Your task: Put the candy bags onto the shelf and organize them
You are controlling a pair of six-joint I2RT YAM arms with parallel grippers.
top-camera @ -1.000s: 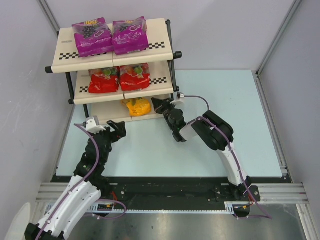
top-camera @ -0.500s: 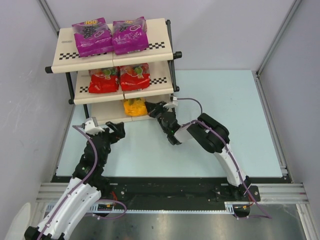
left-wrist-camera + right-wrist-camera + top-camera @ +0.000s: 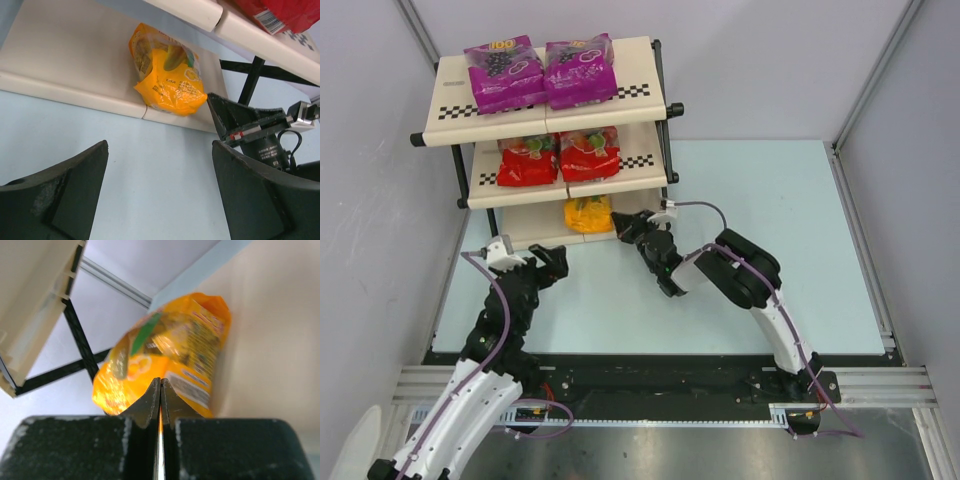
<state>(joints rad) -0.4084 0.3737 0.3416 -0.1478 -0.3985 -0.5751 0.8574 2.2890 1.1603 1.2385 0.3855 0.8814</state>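
The shelf (image 3: 638,62) holds two magenta-purple candy bags (image 3: 503,72) (image 3: 580,70) on its top board and two red ones (image 3: 528,160) (image 3: 589,153) on the middle board. An orange-yellow bag (image 3: 588,213) (image 3: 170,82) lies on the bottom board (image 3: 60,55). My right gripper (image 3: 623,226) (image 3: 160,381) is shut, its joined tips pressed against the right side of the orange bag (image 3: 170,350) with nothing clamped between them. My left gripper (image 3: 557,258) (image 3: 159,146) hangs open over the table in front of the bottom board, nothing between its fingers.
The shelf's black tube frame (image 3: 663,110) runs down its right side, close behind my right wrist. A pale blue table mat (image 3: 770,200) spreads to the right of the shelf. Grey walls close in at the left and the back.
My right gripper has slid left along the bottom board, staying shut, and the orange bag has shifted left and turned more upright. The left arm has barely moved.
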